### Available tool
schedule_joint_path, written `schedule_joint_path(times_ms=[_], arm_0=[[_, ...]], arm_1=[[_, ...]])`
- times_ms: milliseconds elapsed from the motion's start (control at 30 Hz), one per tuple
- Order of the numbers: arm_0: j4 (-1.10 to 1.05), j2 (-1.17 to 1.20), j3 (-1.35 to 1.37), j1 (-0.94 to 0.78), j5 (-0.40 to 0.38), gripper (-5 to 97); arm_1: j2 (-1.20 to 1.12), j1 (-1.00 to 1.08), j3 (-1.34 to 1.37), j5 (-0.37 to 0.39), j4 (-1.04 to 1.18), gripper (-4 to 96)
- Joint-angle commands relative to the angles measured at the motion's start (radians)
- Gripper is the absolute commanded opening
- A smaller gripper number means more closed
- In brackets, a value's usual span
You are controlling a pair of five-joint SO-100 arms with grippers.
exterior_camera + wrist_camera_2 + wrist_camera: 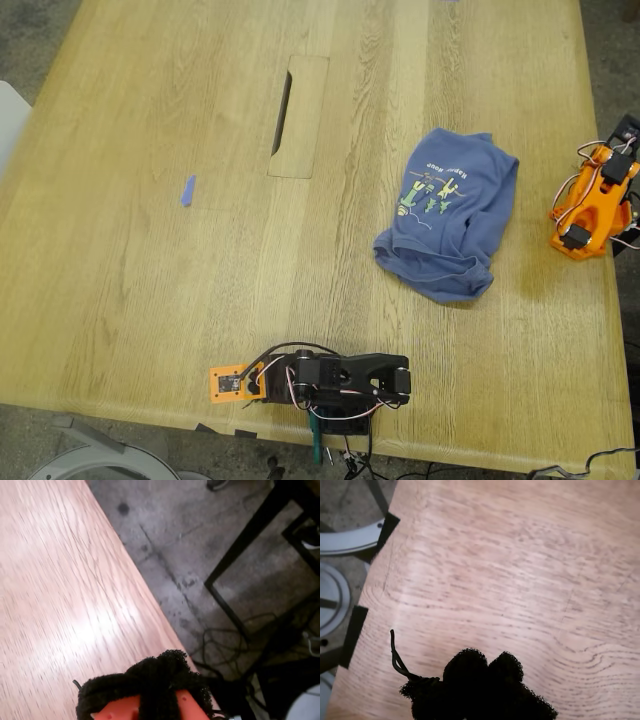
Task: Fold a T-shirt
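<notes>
The blue-purple T-shirt (450, 215) lies crumpled in a loose heap on the wooden table (150, 280), toward the exterior view's right, its yellow-green print and white lettering facing up. My first arm (345, 380), black, rests folded at the table's near edge, well short of the shirt. Its gripper (487, 672) shows two black padded fingers pressed together, shut on nothing, over bare wood. My second arm (590, 200), orange, sits at the table's edge at the exterior view's right, beside the shirt but apart from it. Its gripper (160, 680) is shut and empty. Neither wrist view shows the shirt.
A small blue tape scrap (187, 190) lies toward the exterior view's left. A rectangular cable hatch with a dark slot (298, 117) sits in the table's middle. Chair bases (340, 595) and cables on the floor (225, 645) lie past the table edges.
</notes>
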Motion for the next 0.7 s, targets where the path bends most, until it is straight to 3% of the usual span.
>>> schedule_joint_path(times_ms=[0, 167, 233, 367, 400, 467, 533, 667], arm_0=[[-0.098, 0.12, -0.015, 0.006, 0.038, 0], [-0.094, 0.12, -0.015, 0.008, 0.123, 0], [-0.089, 0.12, -0.015, 0.018, 0.123, 0], [-0.097, 0.12, -0.015, 0.026, 0.097, 0], [-0.098, 0.12, -0.015, 0.028, 0.089, 0], [-0.103, 0.12, -0.015, 0.032, 0.075, 0], [-0.104, 0.12, -0.015, 0.034, 0.071, 0], [-0.104, 0.12, -0.015, 0.032, 0.075, 0]], arm_1=[[0.005, 0.017, 0.071, -0.005, -0.038, 1.9], [0.005, 0.034, 0.071, -0.005, -0.018, 4.3], [0.005, 0.011, 0.071, -0.028, -0.046, 3.5], [0.005, -0.012, 0.071, -0.256, -0.094, 1.1], [0.005, -0.017, 0.071, -0.265, -0.087, 0.2], [0.005, -0.021, 0.071, -0.232, -0.08, 0.2], [0.005, -0.018, 0.071, -0.135, -0.106, 2.0], [0.005, -0.008, 0.071, -0.06, -0.103, 2.5]])
